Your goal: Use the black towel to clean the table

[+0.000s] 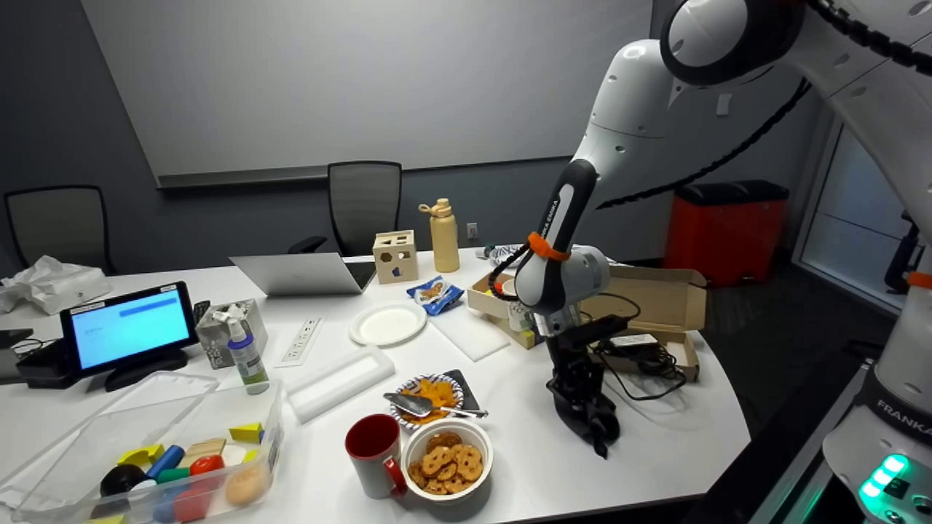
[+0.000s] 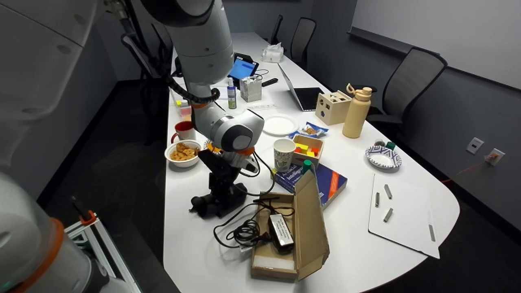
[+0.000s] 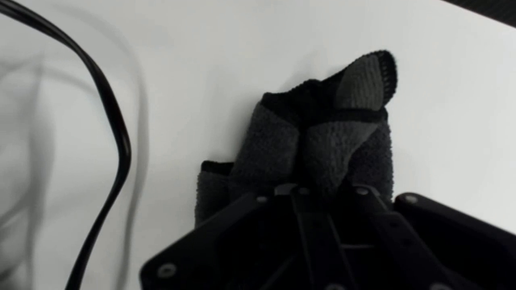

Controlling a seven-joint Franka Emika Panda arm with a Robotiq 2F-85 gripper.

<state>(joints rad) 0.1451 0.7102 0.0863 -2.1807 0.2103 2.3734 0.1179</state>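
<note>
You have bare white table (image 1: 524, 466) next to the black towel (image 3: 322, 141), and the table's edge runs near it. The towel is bunched down at the table top, and your gripper (image 3: 332, 192) pinches it. Your arm (image 1: 626, 109) reaches down from up high, so the gripper points down with a lean. A black cord (image 3: 125, 149) bends past the towel, apart from it. The open box (image 2: 313, 232) is near too. The bowl (image 1: 466, 431) and the mug (image 1: 375, 466) stand farther off, with bare table between. Farther still sit the plate (image 1: 388, 324) and the laptop (image 1: 306, 273).
</note>
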